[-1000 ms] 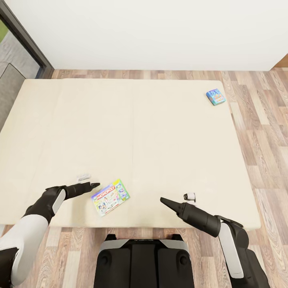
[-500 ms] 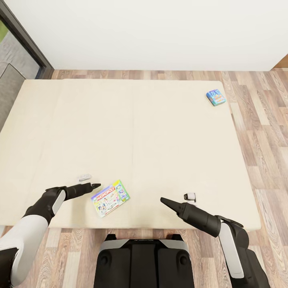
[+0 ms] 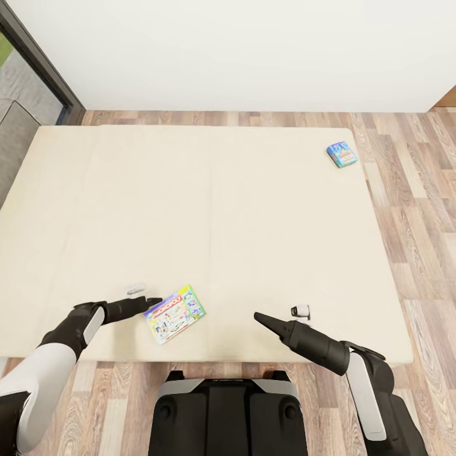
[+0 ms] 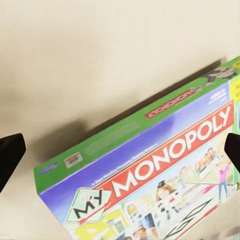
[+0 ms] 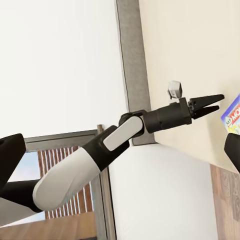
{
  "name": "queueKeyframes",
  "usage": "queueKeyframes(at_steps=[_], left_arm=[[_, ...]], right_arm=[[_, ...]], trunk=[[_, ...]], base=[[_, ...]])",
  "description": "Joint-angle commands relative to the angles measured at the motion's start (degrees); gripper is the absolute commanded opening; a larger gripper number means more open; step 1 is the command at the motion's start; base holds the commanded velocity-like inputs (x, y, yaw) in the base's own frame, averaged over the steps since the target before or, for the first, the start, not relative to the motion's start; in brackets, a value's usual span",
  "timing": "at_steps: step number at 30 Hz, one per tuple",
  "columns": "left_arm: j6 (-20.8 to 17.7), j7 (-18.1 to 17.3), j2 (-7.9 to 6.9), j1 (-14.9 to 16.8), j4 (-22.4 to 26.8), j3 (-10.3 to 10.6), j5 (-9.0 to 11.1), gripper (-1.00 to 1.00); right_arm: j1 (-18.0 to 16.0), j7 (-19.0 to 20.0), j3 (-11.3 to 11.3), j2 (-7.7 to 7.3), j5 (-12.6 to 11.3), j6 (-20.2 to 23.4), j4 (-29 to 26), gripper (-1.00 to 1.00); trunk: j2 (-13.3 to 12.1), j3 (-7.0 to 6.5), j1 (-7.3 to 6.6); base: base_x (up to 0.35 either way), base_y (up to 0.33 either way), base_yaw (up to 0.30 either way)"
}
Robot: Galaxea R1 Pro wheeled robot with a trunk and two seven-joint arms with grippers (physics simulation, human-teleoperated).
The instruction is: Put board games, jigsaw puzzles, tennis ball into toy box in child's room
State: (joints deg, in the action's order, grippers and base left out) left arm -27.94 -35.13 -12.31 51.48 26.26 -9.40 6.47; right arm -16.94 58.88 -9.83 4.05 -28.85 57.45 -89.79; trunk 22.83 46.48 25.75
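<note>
- Progress, judged from the head view: both board games on the bed (image 3: 240,209) lie flat on the cream mattress, neither lifted, so the bed part of the task looks barely started. The table, the toy box, the puzzles and the ball are out of frame here, so nothing can be said of them.
- The MONOPOLY box (image 3: 174,313) sits in the lower-left-centre of the head frame, near the mattress's near edge. Its long axis runs on a diagonal, from lower left up to upper right, with the title strip along the upper-left long side (the green edge faces the left arm). In the left wrist view the same box (image 4: 150,175) fills the lower half, lid up.
- The second game, a small blue box (image 3: 341,154), lies in the upper right of the head frame, close to the mattress's far right corner and well apart from both arms. It is slightly turned, but its print is too small to read.
- The left gripper (image 3: 151,302) is just beside the MONOPOLY box's left short end, pointing at it. In the left wrist view its two dark fingertips (image 4: 11,155) stand wide apart at the frame's edges, grasping nothing, though the right wrist view shows the jaws only narrowly parted.
- The right gripper (image 3: 258,316) hovers in the lower centre over bare mattress, clear of both boxes. Its fingertips (image 5: 10,155) likewise sit at opposite edges of its wrist view, released and empty.
- My guess is that grasping the MONOPOLY box comes first.
</note>
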Motion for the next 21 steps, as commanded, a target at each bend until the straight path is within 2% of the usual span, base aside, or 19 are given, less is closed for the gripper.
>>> queueKeyframes(at_steps=[1, 7, 21], left_arm=[[-0.49, -0.09, 0.01, 0.02, -0.03, -0.16, 0.37, 1.00], [-1.43, 0.00, 0.01, 0.02, -0.14, -0.15, 0.38, 1.00], [-1.76, 0.06, 0.01, 0.02, -0.16, -0.02, 0.30, 1.00]], right_arm=[[-0.03, 0.28, -0.11, 0.06, 0.17, 0.21, -0.02, 1.00], [-0.03, 0.20, -0.18, 0.01, 0.23, 0.21, -0.02, 1.00], [-0.03, 0.18, -0.19, -0.01, 0.29, 0.21, 0.06, 1.00]], trunk=[[0.08, 0.06, 0.03], [0.08, 0.20, 0.03], [0.08, 1.43, 0.03]], base=[[0.000, 0.000, 0.000], [0.000, 0.000, 0.000], [0.000, 0.000, 0.000]])
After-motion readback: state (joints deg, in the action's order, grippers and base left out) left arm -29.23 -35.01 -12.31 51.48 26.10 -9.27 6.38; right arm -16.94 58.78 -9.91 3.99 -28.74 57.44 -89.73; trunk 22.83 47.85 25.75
